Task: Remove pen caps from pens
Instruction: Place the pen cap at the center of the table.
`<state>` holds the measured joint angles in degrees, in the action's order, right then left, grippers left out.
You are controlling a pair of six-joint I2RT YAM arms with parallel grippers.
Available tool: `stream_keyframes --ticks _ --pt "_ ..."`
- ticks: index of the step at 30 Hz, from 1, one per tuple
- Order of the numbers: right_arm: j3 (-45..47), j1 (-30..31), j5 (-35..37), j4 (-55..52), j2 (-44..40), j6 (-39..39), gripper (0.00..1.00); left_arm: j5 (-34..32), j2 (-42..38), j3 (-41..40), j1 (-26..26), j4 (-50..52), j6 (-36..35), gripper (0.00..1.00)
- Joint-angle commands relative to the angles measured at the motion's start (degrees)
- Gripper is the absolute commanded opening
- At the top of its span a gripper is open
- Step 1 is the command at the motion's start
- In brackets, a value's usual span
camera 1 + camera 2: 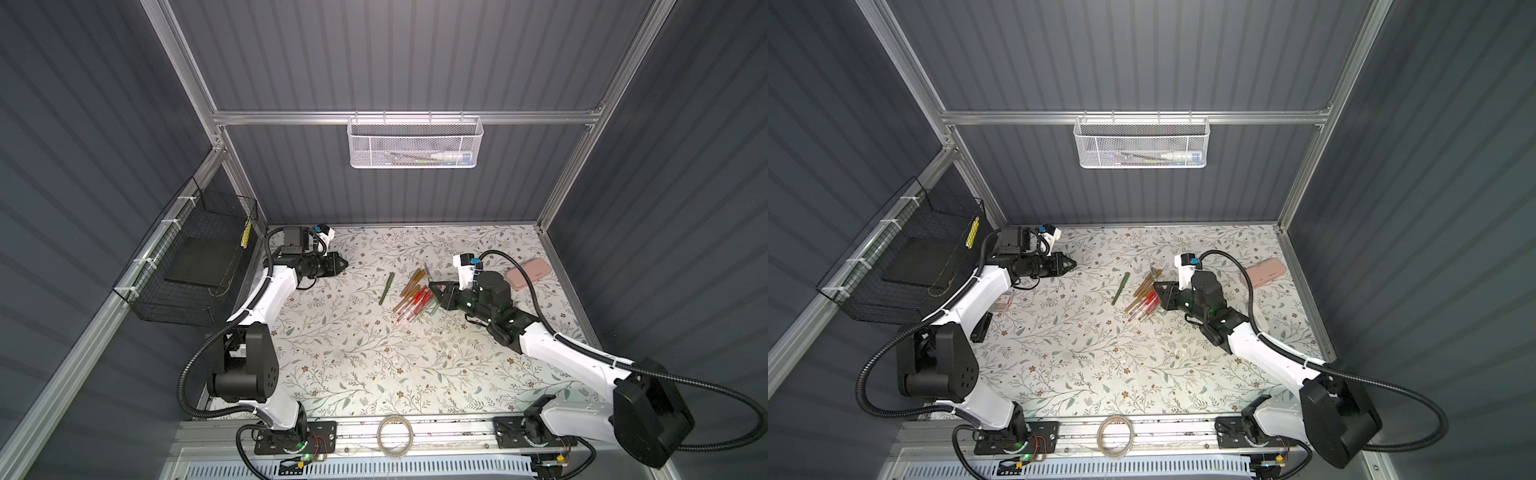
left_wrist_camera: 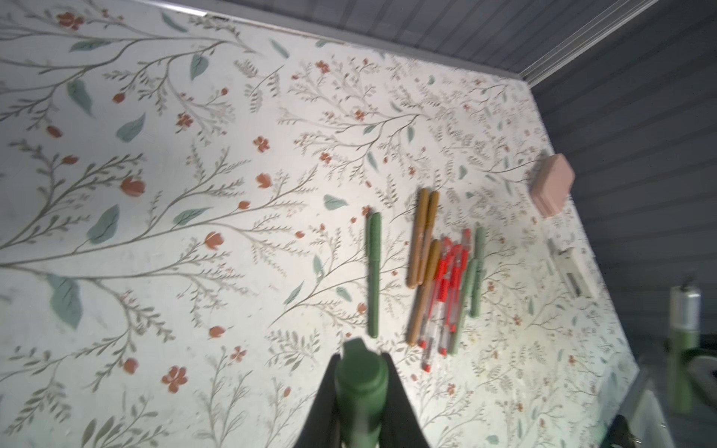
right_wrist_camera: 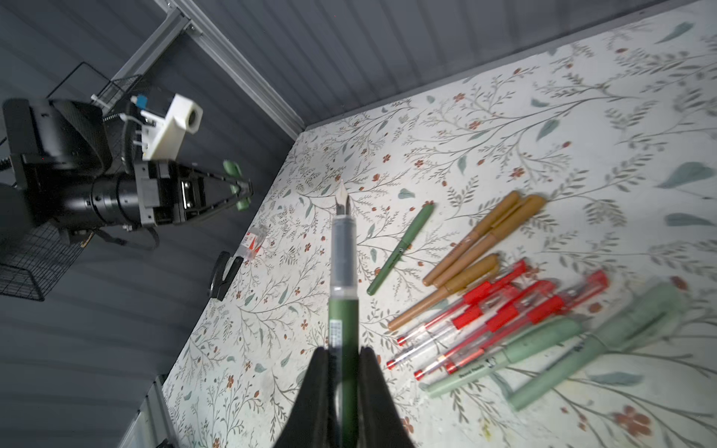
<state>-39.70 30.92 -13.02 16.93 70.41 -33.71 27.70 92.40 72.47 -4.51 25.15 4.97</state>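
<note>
Wrist views: left gripper (image 2: 361, 358) fingers pinch cap (image 2: 361, 391), right gripper (image 3: 343, 351) fingers pen (image 3: 342, 279)

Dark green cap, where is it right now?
The dark green cap is pinched in the left gripper, shown close in the left wrist view, over the table's far left part beside the black wire basket.

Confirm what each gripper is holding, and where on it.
Left gripper: dark green cap, pinched across its middle, both ends sticking out. Right gripper: uncapped dark green pen, gripped on its barrel, nib pointing away from the fingers.
</note>
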Motion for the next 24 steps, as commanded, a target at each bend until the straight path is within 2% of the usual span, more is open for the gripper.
stream_keyframes --ticks 1,10,16,23,24 --pt "0.3 -2.7 1.7 -7.0 -2.8 2.2 0.0 -10.8 -1.1 -1.4 0.1 3.0 -5.2 0.0" --pt "-3.2 -8.3 5.9 -22.9 -6.8 4.8 0.0 -18.5 8.4 0.9 0.1 4.1 -7.3 0.0" --pt "-3.0 -10.6 7.7 -27.2 -9.0 5.6 0.0 -20.5 13.4 4.6 0.1 6.0 -5.9 0.0" --pt "-3.4 -11.9 7.0 -28.2 -9.0 5.4 0.0 -23.3 17.3 5.2 0.1 6.4 -5.2 0.0" --pt "-3.5 -11.9 6.7 -28.2 -9.1 5.6 0.0 -23.5 17.6 5.2 0.1 6.4 -5.0 0.04"
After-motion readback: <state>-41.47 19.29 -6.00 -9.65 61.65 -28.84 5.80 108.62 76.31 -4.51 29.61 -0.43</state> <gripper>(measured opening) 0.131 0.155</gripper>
